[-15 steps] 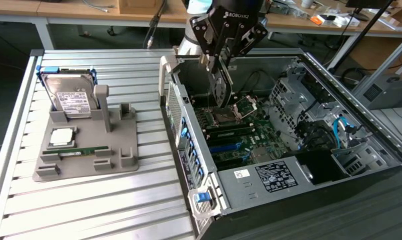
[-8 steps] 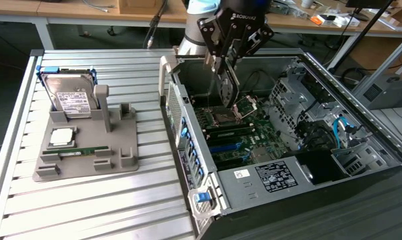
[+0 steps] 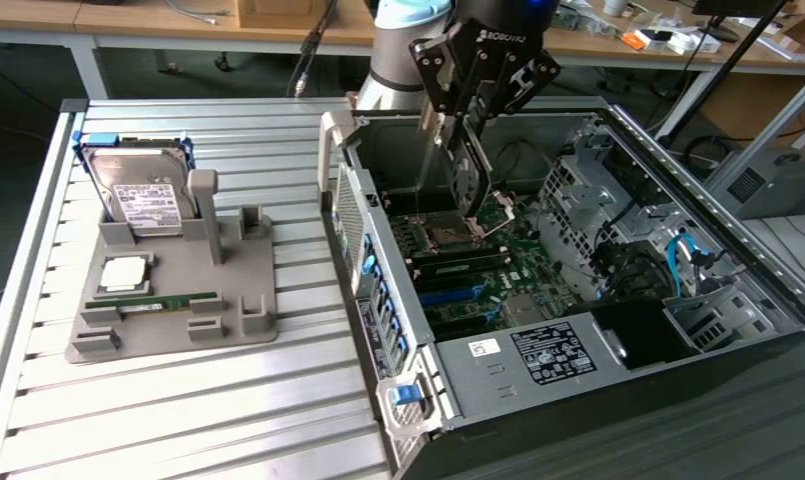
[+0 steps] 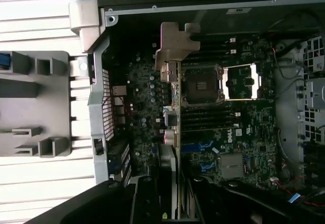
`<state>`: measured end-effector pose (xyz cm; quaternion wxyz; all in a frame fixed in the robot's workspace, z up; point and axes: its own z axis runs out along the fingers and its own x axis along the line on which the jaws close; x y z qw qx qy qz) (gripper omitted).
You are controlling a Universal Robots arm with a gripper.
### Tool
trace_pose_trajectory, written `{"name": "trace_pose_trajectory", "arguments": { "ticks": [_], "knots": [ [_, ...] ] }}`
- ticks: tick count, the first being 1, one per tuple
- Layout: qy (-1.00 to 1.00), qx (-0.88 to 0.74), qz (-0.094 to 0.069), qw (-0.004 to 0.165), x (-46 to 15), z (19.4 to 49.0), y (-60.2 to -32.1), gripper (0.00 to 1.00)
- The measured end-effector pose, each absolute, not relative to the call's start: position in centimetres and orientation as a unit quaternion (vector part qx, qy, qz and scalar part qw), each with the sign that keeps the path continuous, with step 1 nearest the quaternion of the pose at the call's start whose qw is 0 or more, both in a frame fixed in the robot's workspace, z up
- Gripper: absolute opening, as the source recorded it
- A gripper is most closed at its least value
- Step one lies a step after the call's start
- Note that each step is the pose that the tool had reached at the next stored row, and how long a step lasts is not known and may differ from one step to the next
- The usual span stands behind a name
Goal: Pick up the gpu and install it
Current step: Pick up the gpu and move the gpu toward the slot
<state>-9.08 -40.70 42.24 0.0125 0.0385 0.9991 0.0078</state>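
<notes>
Over the open PC case (image 3: 489, 392) on a slatted metal table (image 3: 175, 420), the gripper (image 3: 456, 120) pinches the gpu (image 3: 465, 175) edge-on; desks (image 3: 149, 20) at 12 o'clock.

Silver arm (image 3: 397, 68), pale-blue cap (image 3: 410, 12); black, white-lettered jaws.

Slatted table (image 3: 175, 420) bears grey holder (image 3: 246, 290) and, seemingly, the open computer case (image 3: 489, 392).

Ribbed metal table (image 3: 175, 420); cluttered wooden desks (image 3: 149, 18) behind; dark floor (image 3: 13, 100).
</notes>
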Motion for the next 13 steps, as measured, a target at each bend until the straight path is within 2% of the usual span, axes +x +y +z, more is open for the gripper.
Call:
{"name": "trace_pose_trajectory", "arguments": {
  "ticks": [13],
  "knots": [
    [0.999, 0.039, 0.008, 0.012, -6.3, 41.8, -41.0, 0.27]
  ]
}}
